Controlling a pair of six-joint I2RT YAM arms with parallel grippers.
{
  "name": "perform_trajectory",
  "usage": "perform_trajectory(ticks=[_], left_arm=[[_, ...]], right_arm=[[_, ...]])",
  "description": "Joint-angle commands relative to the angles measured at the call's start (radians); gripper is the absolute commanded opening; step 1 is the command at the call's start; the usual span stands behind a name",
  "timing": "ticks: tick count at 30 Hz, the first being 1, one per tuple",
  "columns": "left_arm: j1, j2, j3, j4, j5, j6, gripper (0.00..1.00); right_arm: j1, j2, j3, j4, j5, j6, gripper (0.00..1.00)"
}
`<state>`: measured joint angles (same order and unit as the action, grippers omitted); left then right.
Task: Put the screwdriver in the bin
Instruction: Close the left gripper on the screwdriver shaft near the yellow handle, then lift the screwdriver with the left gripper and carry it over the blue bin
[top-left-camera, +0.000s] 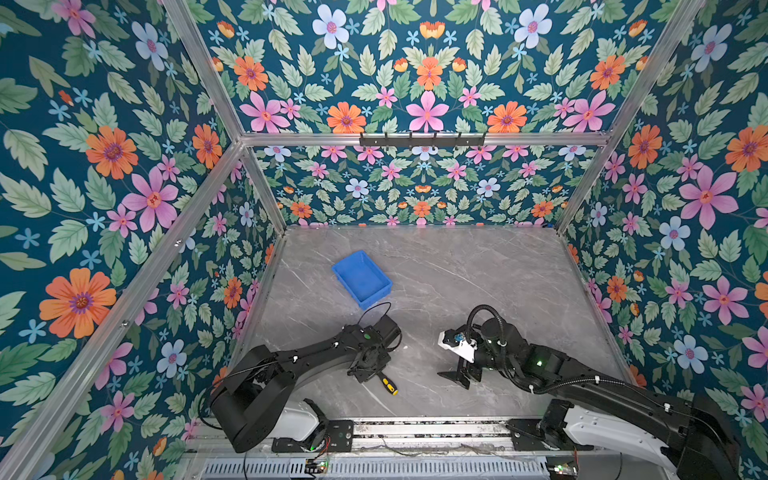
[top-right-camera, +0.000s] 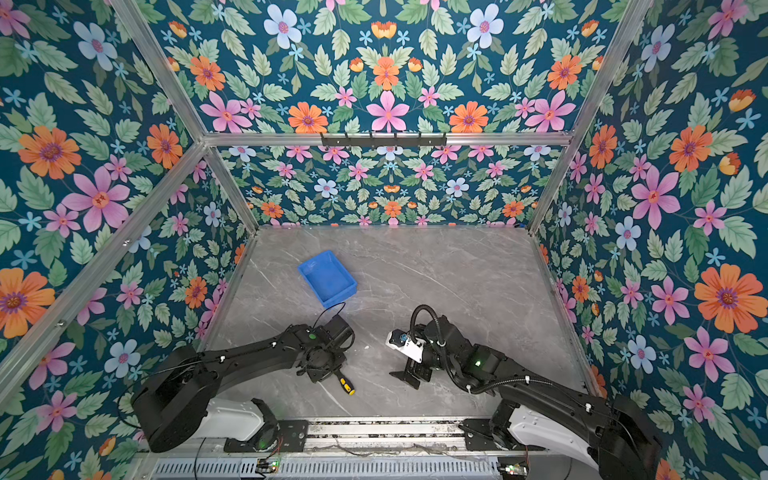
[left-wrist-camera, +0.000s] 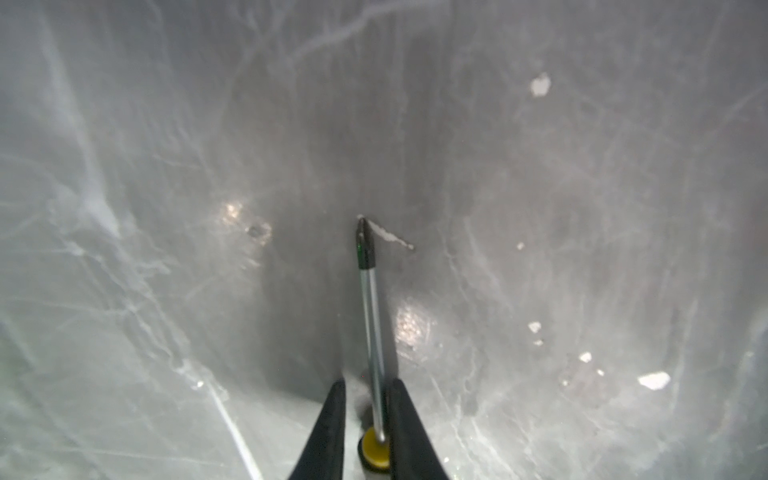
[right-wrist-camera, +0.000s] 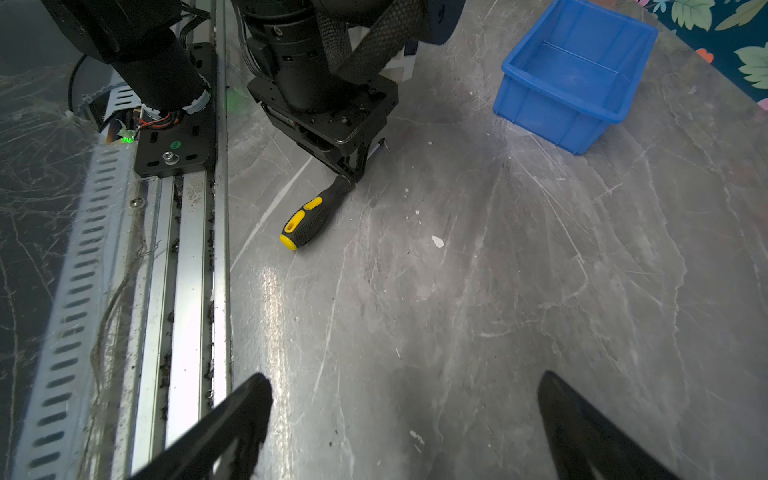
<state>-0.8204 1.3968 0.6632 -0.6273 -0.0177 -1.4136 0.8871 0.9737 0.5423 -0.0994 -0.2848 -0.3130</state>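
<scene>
The screwdriver (top-left-camera: 390, 385) lies flat on the grey marble table near its front edge, black-and-yellow handle toward the front in both top views. My left gripper (top-left-camera: 371, 374) stands straight down over its shaft. In the left wrist view the thin metal shaft (left-wrist-camera: 371, 316) runs between the two fingers of the left gripper (left-wrist-camera: 368, 384), against one finger with a gap to the other. The jaws stand narrowly open, tips at the table. The blue bin (top-left-camera: 376, 300) sits behind, nothing in it. My right gripper (right-wrist-camera: 404, 378) hovers wide open and holds nothing, to the screwdriver's right.
An aluminium rail (right-wrist-camera: 187, 249) with the arm mounts runs along the table's front edge, close to the screwdriver handle (right-wrist-camera: 309, 220). Floral walls close in the table on three sides. Small white flecks (right-wrist-camera: 437, 241) dot the marble. The bin (right-wrist-camera: 540, 112) stands askew.
</scene>
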Motion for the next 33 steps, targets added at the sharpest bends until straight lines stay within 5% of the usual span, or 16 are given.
perform_trajectory(ticks=[1, 8, 33], left_arm=[[0.003, 0.029, -0.010, 0.029, -0.020, 0.003, 0.16], [0.003, 0.035, -0.021, 0.059, -0.028, 0.002, 0.00], [0.084, -0.062, 0.239, -0.067, -0.251, 0.140, 0.00]], right_arm=[[0.001, -0.011, 0.006, 0.009, -0.004, -0.004, 0.99], [0.000, -0.021, 0.008, 0.004, 0.003, 0.001, 0.99], [0.001, 0.048, 0.053, 0.145, -0.022, -0.020, 0.99]])
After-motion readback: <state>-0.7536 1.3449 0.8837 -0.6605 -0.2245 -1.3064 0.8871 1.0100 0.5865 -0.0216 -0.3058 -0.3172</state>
